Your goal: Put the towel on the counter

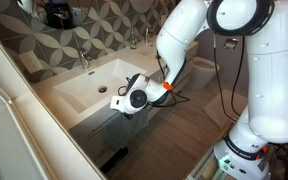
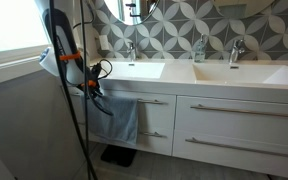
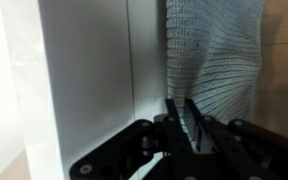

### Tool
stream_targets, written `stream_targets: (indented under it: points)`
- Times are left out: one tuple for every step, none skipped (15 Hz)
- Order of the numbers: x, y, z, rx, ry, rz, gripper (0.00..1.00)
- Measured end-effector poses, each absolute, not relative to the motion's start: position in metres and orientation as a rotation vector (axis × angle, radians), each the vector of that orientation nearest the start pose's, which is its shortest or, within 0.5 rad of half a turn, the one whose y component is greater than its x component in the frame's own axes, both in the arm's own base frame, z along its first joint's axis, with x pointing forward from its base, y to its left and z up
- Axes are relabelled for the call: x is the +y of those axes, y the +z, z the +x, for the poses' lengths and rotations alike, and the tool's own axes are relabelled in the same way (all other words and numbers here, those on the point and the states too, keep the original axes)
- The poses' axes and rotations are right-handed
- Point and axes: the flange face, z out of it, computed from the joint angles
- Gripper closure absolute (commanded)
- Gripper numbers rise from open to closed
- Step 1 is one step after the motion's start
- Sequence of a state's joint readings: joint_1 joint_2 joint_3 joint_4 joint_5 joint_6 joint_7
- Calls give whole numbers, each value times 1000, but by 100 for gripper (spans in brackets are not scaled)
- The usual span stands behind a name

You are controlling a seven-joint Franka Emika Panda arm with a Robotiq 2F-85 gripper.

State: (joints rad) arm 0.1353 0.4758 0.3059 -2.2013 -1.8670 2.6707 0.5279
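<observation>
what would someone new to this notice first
The big white robot arm bends over the white counter, its gripper by the counter's front edge. Just below it, a grey-blue towel hangs against the drawers. Behind the counter rises a bold grey-and-white patterned tile wall.

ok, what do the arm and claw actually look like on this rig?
The arm is glossy white rounded links with dark rings at the joints, and a black cable runs alongside. The wrist carries an orange bracket and a round black-and-white module. The claw is matte black. No markings legible.
</observation>
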Motion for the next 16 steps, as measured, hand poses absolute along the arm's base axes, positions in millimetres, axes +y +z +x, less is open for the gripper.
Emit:
stream_targets:
  points:
    - [257, 164, 456, 1817, 533, 1777, 96]
    - [257, 167, 455, 1816, 538, 1774, 96]
    - [258, 169, 454, 1816, 542, 1770, 96]
    - [258, 171, 454, 1817, 544, 1770, 96]
    - [258, 172, 453, 1822, 545, 1770, 96]
    - [259, 172, 451, 1836, 546, 1772, 96]
    - [259, 172, 449, 1854, 548, 1775, 96]
    - [259, 172, 448, 1867, 550, 1776, 96]
    - [259, 173, 448, 1876, 552, 1777, 94]
    - [259, 173, 447, 1882, 553, 1780, 92]
    - [258, 173, 448, 1883, 553, 1783, 89]
    - [256, 173, 448, 1883, 552, 1787, 80]
    - [255, 173, 449, 1882, 551, 1790, 75]
    - [252, 173, 450, 1879, 549, 1794, 68]
    - [250, 172, 451, 1877, 545, 1796, 61]
    - [249, 171, 452, 1875, 541, 1798, 59]
